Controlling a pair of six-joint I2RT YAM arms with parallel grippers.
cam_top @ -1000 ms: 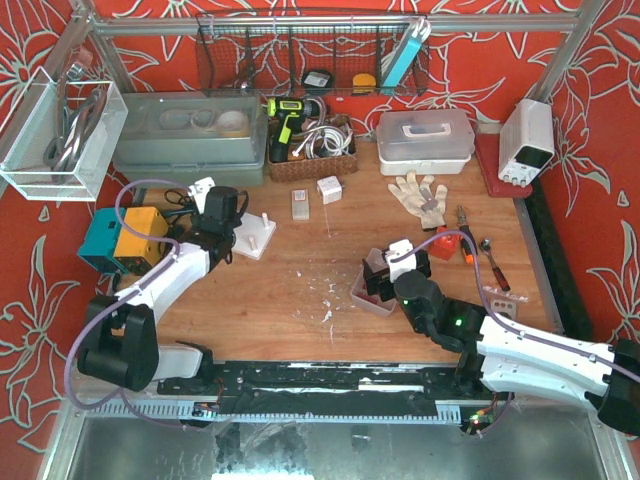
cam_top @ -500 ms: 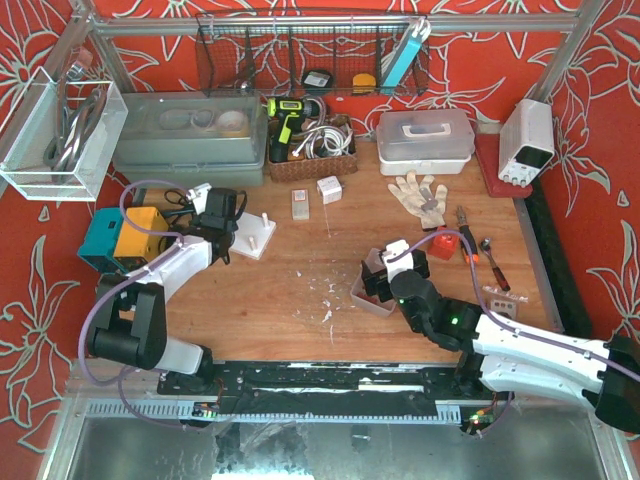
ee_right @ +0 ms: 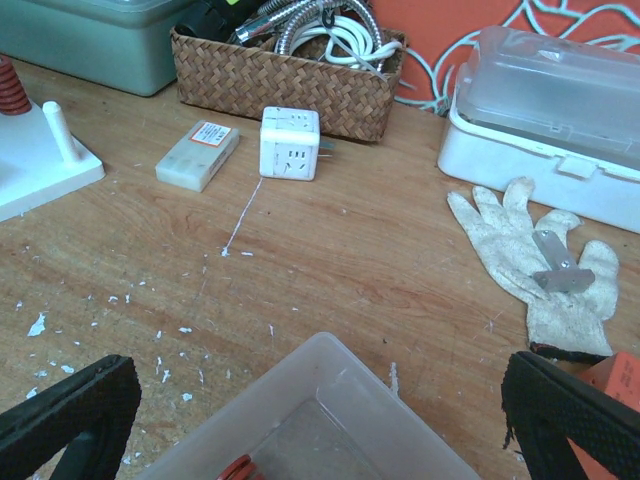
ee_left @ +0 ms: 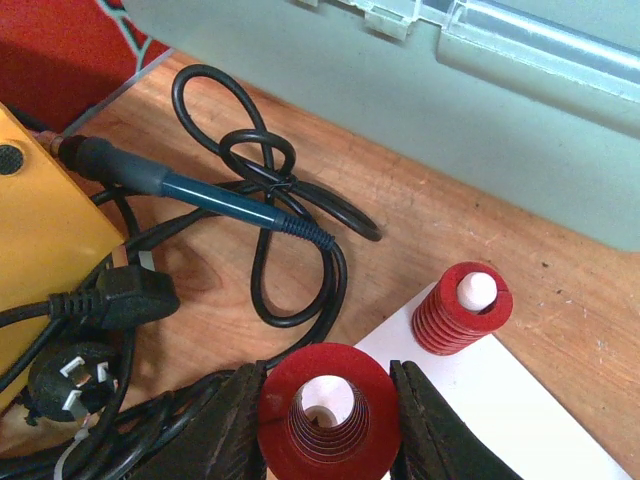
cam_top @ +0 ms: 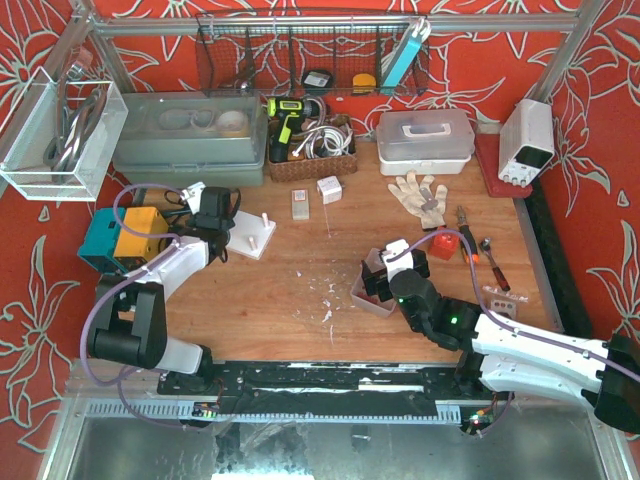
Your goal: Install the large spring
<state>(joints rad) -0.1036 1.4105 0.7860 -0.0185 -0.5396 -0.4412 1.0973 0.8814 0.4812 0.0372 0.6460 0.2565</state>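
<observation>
Left gripper (ee_left: 328,430) had shifted toward 9 o'clock over the white peg base (cam_top: 258,238), clamped on the large spring (ee_left: 345,385), axis upright, small spring (ee_left: 462,308) at 1 o'clock; right gripper (ee_right: 320,410) gaped empty, well apart

Peg base (ee_left: 500,400) on counter (ee_left: 420,220), in front of storage box (ee_left: 420,110). Large spring (ee_left: 330,405) around one peg, between the fingers of the left end effector (ee_left: 329,420). Small spring (ee_left: 462,308) around the neighbouring peg. Soldering iron (ee_left: 200,190) and coiled cable (ee_left: 342,212) lie left of base. Glove (ee_right: 530,255) right of socket cube (ee_right: 290,143).
</observation>
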